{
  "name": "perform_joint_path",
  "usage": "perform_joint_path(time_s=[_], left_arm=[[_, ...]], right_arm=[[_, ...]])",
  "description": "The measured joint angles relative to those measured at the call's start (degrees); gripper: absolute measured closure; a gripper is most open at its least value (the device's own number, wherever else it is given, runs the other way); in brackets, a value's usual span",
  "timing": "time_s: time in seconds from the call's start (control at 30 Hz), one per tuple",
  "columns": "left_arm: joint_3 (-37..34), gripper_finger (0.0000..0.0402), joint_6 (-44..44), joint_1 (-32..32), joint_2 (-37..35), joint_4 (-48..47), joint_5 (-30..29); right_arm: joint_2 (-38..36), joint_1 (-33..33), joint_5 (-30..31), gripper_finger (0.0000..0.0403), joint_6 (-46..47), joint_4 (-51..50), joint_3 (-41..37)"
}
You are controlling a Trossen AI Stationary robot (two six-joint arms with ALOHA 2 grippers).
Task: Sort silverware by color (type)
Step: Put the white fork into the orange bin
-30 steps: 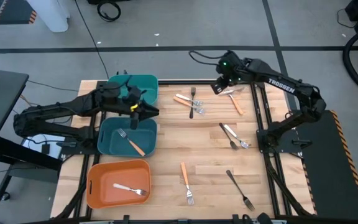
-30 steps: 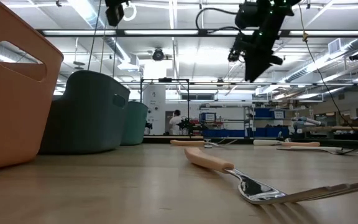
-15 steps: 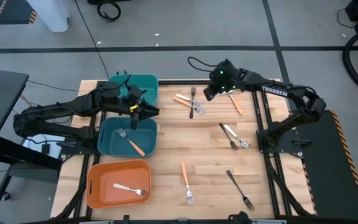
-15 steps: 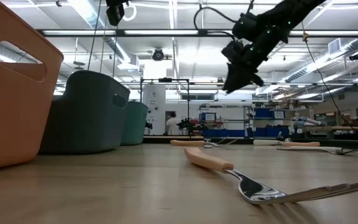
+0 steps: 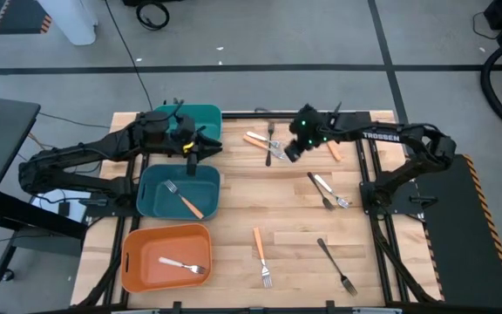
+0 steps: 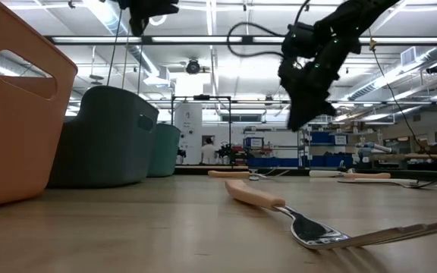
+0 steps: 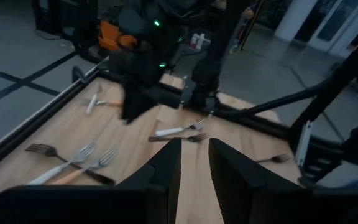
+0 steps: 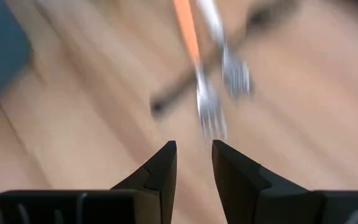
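High view: right gripper (image 5: 291, 149) is hovering over the crossed forks (image 5: 268, 145) at the table's far edge, fingers slightly parted, gripping nothing. Left gripper (image 5: 192, 154) is waiting above the teal bin (image 5: 151, 199), narrowly parted and empty too.

Pale, light-grained wooden table top (image 5: 234, 196) with a black metal frame. Three plastic bins on the left side: a teal bin at the far edge (image 5: 209, 116), a darker blue-teal bin in the middle (image 5: 151, 202), and an orange bin nearest the front (image 5: 138, 249).

The blue-teal bin holds an orange-handled silver fork (image 5: 182, 200). The orange bin holds a cream-handled silver fork (image 5: 183, 264).

On the bare wood lie an orange-handled silver fork (image 5: 260, 254), an all-black fork (image 5: 334, 264), and a cream-handled silver fork (image 5: 328, 189).

Both arms are black. The right gripper (image 5: 290, 150) carries small green lights; white lettering marks the right arm. The left gripper (image 5: 194, 153) shows a yellow spot.
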Motion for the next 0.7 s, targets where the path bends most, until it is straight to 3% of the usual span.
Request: perform_joint_path(time_s=[0.37, 0.57, 0.7], left_arm=[[0.08, 0.0311, 8.07, 2.38, 1.1, -2.56, -0.1], [0.09, 0.0311, 6.33, 4.07, 1.95, -1.93, -1.13], [0.04, 0.0311, 3.76, 4.9, 2.21, -2.1, -1.15]], right_arm=[[0.0, 10.14, 2.3, 0.0293, 9.34, -22.67, 0.0], [0.0, 15.78, 9.31, 0.0293, 10.66, -29.03, 0.0], [-0.09, 16.97, 9.53, 0.0293, 10.08, -29.78, -1.93]])
